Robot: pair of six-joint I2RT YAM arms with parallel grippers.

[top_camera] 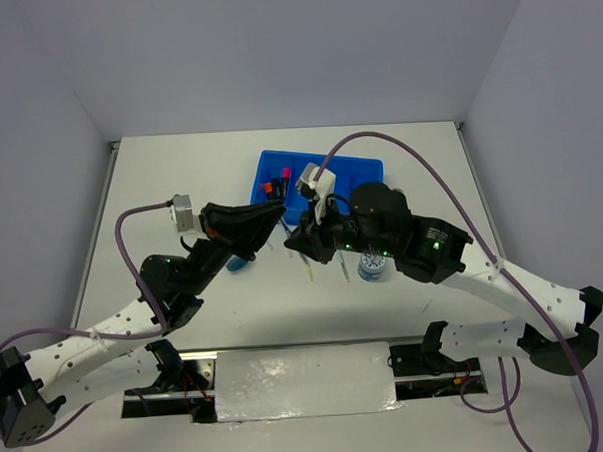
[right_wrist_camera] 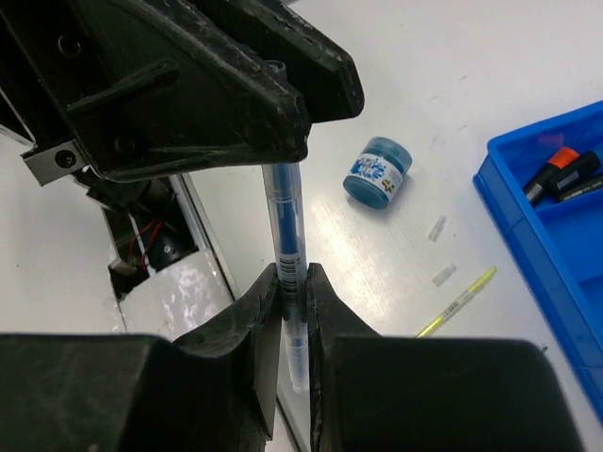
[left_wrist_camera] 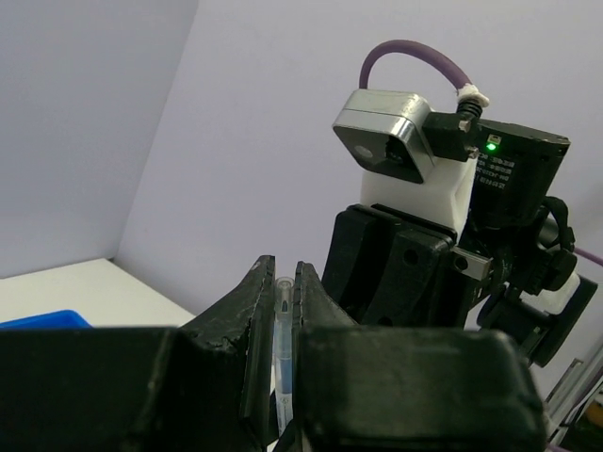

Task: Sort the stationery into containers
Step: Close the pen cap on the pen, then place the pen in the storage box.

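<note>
A clear pen with blue ink (right_wrist_camera: pixel 285 217) is held off the table by both grippers at once. My right gripper (right_wrist_camera: pixel 292 278) is shut on its lower part. My left gripper (left_wrist_camera: pixel 280 282) is shut on its other end (left_wrist_camera: pixel 283 315), and its black fingers (right_wrist_camera: pixel 236 85) show above in the right wrist view. The two grippers meet (top_camera: pixel 287 232) just in front of the blue tray (top_camera: pixel 364 168). Highlighters with orange and pink caps (top_camera: pixel 273 182) lie in the tray's left compartment. One blue-white roll (right_wrist_camera: pixel 377 172) stands on the table, and a thin yellow-green pen (right_wrist_camera: pixel 459 301) lies beside the tray (right_wrist_camera: pixel 546 245).
A second roll (top_camera: pixel 373 268) sits under the right arm, and a blue item (top_camera: pixel 239 261) shows under the left arm. Two pale pens (top_camera: pixel 310 269) lie between them. Small clear bits (right_wrist_camera: pixel 438 229) lie on the table. The right arm's wrist camera (left_wrist_camera: pixel 386 137) looms close ahead of my left gripper.
</note>
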